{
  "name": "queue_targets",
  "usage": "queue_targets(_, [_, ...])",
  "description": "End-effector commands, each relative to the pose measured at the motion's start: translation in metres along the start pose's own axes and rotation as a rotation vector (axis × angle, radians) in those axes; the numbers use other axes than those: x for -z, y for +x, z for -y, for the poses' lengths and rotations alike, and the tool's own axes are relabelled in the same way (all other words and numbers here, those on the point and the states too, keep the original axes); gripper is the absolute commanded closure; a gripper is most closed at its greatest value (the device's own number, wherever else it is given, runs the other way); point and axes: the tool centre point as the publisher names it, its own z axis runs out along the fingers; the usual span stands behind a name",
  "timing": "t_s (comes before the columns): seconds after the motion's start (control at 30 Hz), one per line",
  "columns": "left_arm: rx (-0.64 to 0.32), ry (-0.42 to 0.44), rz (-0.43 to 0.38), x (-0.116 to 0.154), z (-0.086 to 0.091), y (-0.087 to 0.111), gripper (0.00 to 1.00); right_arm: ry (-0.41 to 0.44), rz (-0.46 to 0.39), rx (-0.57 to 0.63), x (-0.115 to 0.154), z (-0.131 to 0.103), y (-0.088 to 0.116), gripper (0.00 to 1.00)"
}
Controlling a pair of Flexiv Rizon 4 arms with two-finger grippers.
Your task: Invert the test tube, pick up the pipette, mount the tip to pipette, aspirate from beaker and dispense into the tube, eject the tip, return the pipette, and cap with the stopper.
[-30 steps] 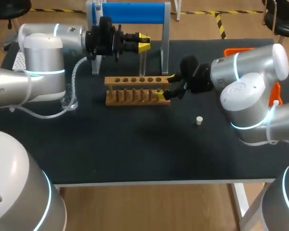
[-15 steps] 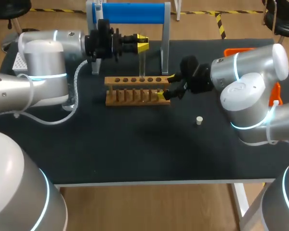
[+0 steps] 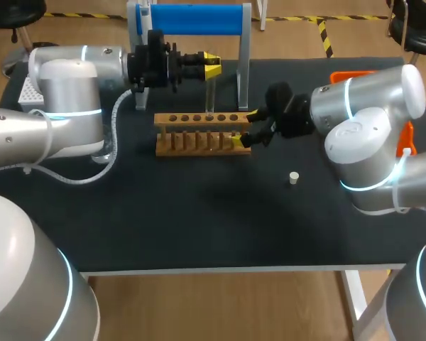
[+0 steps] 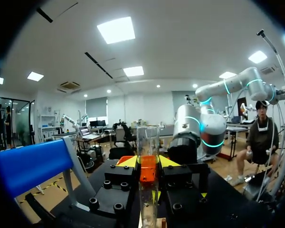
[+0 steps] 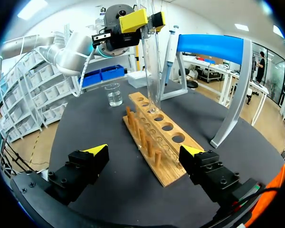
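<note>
The test tube was clamped upright in the left end effector at a rack hole, apparently for seating; the right end effector was held apart at the rack's 3 o'clock end, likely for steadying.

The left end effector clamped the clear test tube upright between its fingers. The right arm stood beyond, over the black desk.
</note>
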Motion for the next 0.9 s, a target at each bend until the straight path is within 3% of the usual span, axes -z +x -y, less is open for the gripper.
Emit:
queue_targets(0.03, [-0.002, 0.003, 0.007, -0.001, -0.003, 0.0, 1.0, 0.001, 0.0, 0.0, 0.001, 0.0, 0.0, 0.0])
queue_targets(0.9, [-0.006, 0.006, 0.032, 0.002, -0.021, -0.004, 1.0, 0.001, 0.0, 0.0, 0.001, 0.0, 0.0, 0.0])
